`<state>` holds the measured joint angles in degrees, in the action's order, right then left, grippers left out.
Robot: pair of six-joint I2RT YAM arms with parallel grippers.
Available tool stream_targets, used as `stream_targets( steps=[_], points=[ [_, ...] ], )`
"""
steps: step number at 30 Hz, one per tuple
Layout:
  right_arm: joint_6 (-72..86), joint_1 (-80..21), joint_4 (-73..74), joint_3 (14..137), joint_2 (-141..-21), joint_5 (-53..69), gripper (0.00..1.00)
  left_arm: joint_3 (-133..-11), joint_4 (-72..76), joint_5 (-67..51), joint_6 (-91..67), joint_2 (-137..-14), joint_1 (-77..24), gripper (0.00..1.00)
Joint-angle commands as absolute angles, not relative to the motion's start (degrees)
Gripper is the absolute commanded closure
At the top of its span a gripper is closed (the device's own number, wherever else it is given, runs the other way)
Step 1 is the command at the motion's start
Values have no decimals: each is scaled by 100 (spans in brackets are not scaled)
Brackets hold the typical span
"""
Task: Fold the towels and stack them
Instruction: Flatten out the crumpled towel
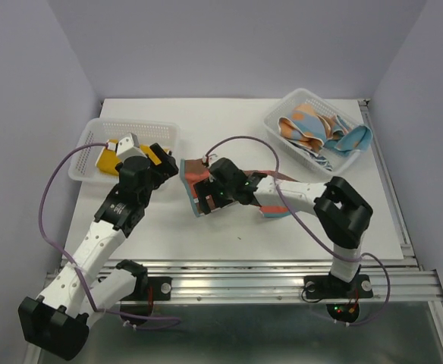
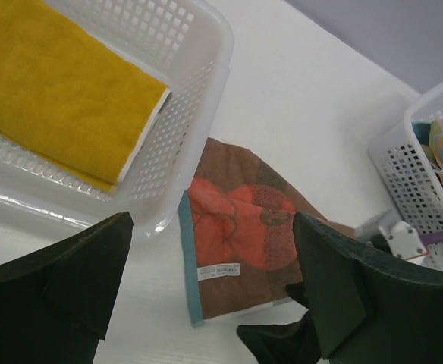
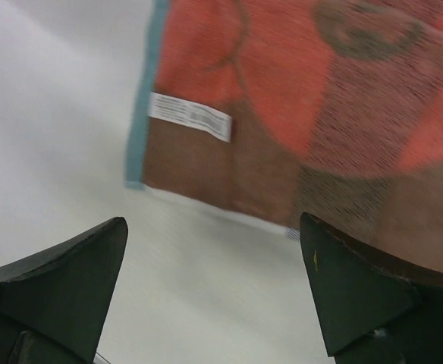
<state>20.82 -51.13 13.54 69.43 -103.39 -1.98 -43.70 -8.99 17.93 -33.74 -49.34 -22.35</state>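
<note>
Step in hand: judging from the layout, the orange-red and brown towel [image 1: 194,184] is being folded flat on the table [image 1: 244,243] before it joins the stack.
Towel on the table: it is at the centre of the top view, with its teal edge toward nine o'clock and a white care label [image 3: 190,117] beside that edge. It looks doubled over, but the right arm [image 1: 305,197] covers part of it, so I cannot tell how many layers there are.
Right gripper [image 3: 212,221]: its jaws are spread wide with nothing between them, hanging low over the towel's near edge.
Left gripper [image 2: 212,220]: its jaws are likewise wide and empty, poised above the near rim of the left basket [image 1: 130,125] at ten o'clock.
Stack: one mustard yellow towel [image 2: 54,98] lies folded flat in that basket.
Waiting: the pastel dotted towel [image 1: 305,125] and the blue-white towel [image 1: 350,140] sit crumpled in the right basket [image 1: 281,105] at two o'clock.
Doing it well: take the towel at its corners rather than mid-edge, so the layers stay together. Bring edge to edge with the teal trim lined up, press the crease flat against the table, then lift with every layer pinched.
Risk: a one-layer pinch would probably let the fold fall open on the way toward ten o'clock.
</note>
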Motion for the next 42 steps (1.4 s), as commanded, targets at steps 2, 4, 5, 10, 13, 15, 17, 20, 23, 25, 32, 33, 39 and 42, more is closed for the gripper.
stream_targets(
  steps=[2, 4, 5, 10, 13, 15, 17, 20, 23, 25, 32, 33, 39, 42],
  points=[
    [1723, -5467, 546, 7822, -11010, 500, 0, -4307, -870, 1837, -3471, -4781, -2276, 1],
    [1810, -5484, 396, 7726, -11188, 754, 0, -4315, -879, 1854, -3480, -4755, -2276, 1],
    [1837, -5484, 369, 7647, -11206, 756, 0, -4307, -870, 1837, -3472, -4746, -2276, 1],
    [2135, -5484, 194, 6690, -10943, 800, 0, -4280, -853, 1776, -3489, -4834, -2276, 1],
    [2573, -5484, 377, 5882, -10557, 468, 0, -4289, -844, 1679, -3480, -4878, -2285, 1],
    [2767, -5484, 413, 5197, -10093, 291, 0, -4272, -800, 1635, -3480, -4887, -2285, 1],
    [3049, -5467, 553, 4809, -9740, -17, 0, -4236, -782, 1591, -3507, -4895, -2285, 1],
    [3496, -5467, 1043, 4273, -9143, -604, 0, -4201, -765, 1442, -3542, -4904, -2294, 1],
    [3901, -5449, 1625, 4052, -8494, -1176, 0, -4131, -765, 1310, -3630, -4904, -2303, 1],
    [4043, -5458, 1985, 4017, -8158, -1598, 0, -3991, -756, 1064, -3770, -4869, -2329, 1],
    [4131, -5502, 2645, 4078, -7163, -1601, 0, -3315, -800, 703, -4148, -4755, -2855, 1],
    [4166, -5537, 2672, 4078, -7163, -1600, 0, -3235, -800, 747, -4201, -4737, -2900, 1],
    [4851, -6222, 2918, 4201, -7593, -1977, 0, -2839, -975, 1176, -4491, -5000, -3032, 1],
    [5123, -6267, 2716, 4219, -7909, -2135, 3, -2900, -1072, 1502, -4535, -5255, -3041, 1]
  ],
)
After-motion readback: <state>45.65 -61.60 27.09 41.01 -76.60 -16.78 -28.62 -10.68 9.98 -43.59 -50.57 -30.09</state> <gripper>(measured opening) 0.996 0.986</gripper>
